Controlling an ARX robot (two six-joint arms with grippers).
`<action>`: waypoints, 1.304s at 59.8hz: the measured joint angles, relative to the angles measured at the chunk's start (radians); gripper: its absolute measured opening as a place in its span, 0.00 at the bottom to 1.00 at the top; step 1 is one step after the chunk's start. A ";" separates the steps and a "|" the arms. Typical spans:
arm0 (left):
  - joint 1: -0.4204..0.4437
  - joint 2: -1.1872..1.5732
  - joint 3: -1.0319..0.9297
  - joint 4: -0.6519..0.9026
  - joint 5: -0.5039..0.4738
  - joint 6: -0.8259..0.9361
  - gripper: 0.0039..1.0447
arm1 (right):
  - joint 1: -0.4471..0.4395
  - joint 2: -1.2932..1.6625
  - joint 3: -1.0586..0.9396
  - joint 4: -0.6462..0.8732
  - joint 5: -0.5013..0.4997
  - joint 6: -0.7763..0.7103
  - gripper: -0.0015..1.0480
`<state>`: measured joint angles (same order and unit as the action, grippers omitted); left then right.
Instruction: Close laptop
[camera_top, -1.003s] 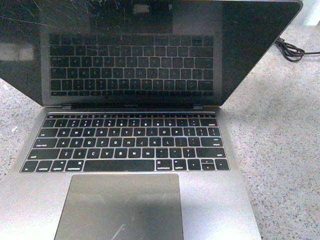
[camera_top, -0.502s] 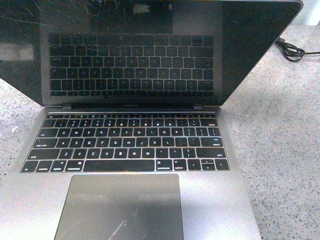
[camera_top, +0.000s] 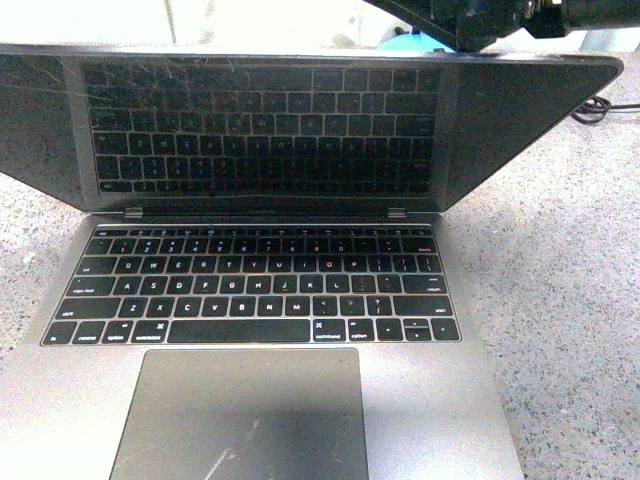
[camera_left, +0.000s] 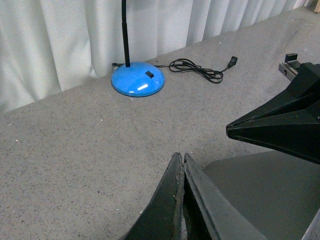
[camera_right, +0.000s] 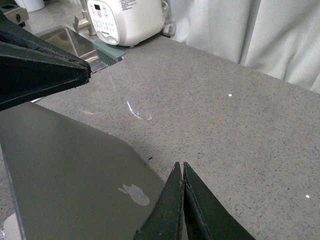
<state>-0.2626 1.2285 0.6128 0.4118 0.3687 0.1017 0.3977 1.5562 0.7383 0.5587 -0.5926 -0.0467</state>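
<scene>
- Partway done, front view: laptop (camera_top: 420, 400) flat on speckled surface (camera_top: 560, 300), base nearest the camera. Lid (camera_top: 260, 130) still raised, tipped slightly toward keyboard (camera_top: 250, 285), top edge in frame, wide gap below. Black arm link (camera_top: 500, 18) above the lid's far right corner. Part of a gripper jaw visible above the lid's top edge.
- Left wrist view: left gripper (camera_left: 181, 159) behind the lid, jaws pressed together and empty, just above the grey lid back. Contact with lid not discernible. Blue lamp base (camera_left: 137, 80) and loose cable (camera_left: 197, 70) well beyond.
- Right wrist view: right gripper (camera_right: 180, 167) with jaws likewise together and empty, at the lid back just beside the apple logo (camera_right: 134, 194). Left gripper's tip near. Rice cooker (camera_right: 127, 20) far off.
- Judged remaining: most of the downward swing, until lid lies flat on base.
</scene>
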 joint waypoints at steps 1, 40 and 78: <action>-0.001 -0.005 -0.004 0.000 -0.002 0.000 0.04 | 0.001 -0.006 -0.009 0.008 0.002 0.009 0.01; -0.183 -0.183 -0.270 -0.090 -0.055 0.062 0.04 | 0.056 -0.113 -0.372 0.349 0.131 0.270 0.01; -0.204 -0.226 -0.375 -0.204 -0.065 0.131 0.04 | 0.101 -0.031 -0.482 0.482 0.214 0.348 0.01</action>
<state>-0.4667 1.0027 0.2382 0.2073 0.3038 0.2329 0.4992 1.5249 0.2565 1.0409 -0.3782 0.3008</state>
